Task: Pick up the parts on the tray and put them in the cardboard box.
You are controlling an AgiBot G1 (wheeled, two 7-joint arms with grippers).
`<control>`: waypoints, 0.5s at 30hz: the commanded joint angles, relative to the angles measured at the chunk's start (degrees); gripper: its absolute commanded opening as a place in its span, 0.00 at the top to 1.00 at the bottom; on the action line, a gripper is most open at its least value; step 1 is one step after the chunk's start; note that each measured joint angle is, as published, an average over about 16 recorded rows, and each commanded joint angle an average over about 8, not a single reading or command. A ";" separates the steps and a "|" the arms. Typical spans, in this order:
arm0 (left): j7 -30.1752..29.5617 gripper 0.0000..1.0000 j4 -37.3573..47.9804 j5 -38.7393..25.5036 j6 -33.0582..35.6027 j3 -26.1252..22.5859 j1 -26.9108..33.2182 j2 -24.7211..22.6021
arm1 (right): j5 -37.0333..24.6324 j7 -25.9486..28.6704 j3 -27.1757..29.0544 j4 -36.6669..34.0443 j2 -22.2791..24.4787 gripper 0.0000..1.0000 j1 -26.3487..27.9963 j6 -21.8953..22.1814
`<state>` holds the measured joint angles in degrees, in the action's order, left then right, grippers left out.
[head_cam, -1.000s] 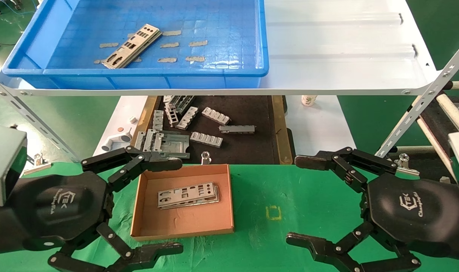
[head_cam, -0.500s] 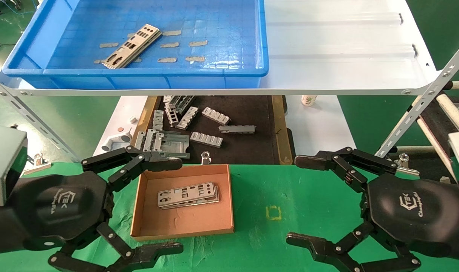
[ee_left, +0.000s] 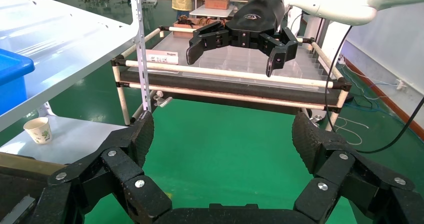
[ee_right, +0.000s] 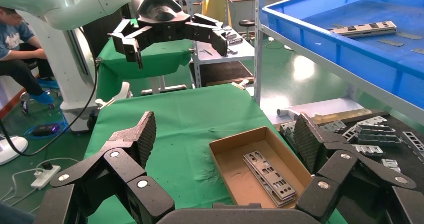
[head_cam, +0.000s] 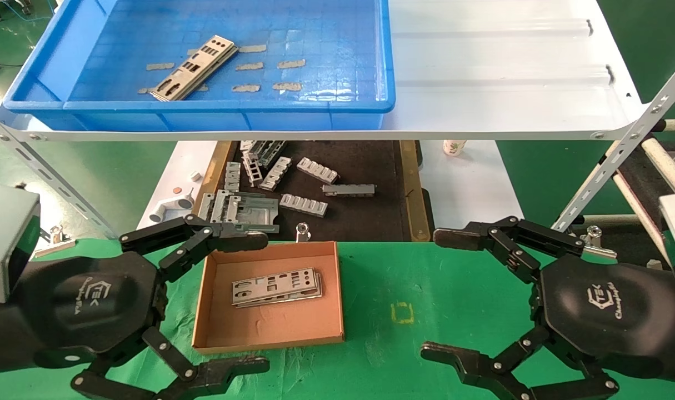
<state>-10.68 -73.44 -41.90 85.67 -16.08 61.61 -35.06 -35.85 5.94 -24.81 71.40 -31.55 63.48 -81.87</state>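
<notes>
I see my left gripper (head_cam: 256, 303) spread wide and empty over the green cloth, just beside the shallow brown cardboard box (head_cam: 270, 339), on its left side. My right gripper (head_cam: 440, 294) hangs well right of the box, fingers also apart, holding nothing. Thin silver punched metal plates (head_cam: 276, 287) lie flat inside the box, stacked. More silver plates (head_cam: 194, 68) sit in the bright-blue plastic tray (head_cam: 204, 116) on the white shelf (head_cam: 498, 83) beyond the box. Grey ribbed brackets (head_cam: 293, 189) lie on a dark mat (head_cam: 370, 216) between box and tray.
</notes>
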 commanded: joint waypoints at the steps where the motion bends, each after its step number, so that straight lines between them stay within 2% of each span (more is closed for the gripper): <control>1: 0.00 0.00 0.00 0.00 0.00 0.00 0.00 0.00 | 0.00 0.00 0.00 0.00 0.00 0.00 0.00 0.00; 15: 0.00 0.00 -0.01 0.02 0.00 0.00 0.00 0.00 | 0.00 0.00 0.00 0.00 0.00 0.00 0.00 0.00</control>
<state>-10.68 -73.44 -41.88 85.67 -16.08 61.61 -35.06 -35.85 5.94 -24.81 71.40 -31.55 63.48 -81.87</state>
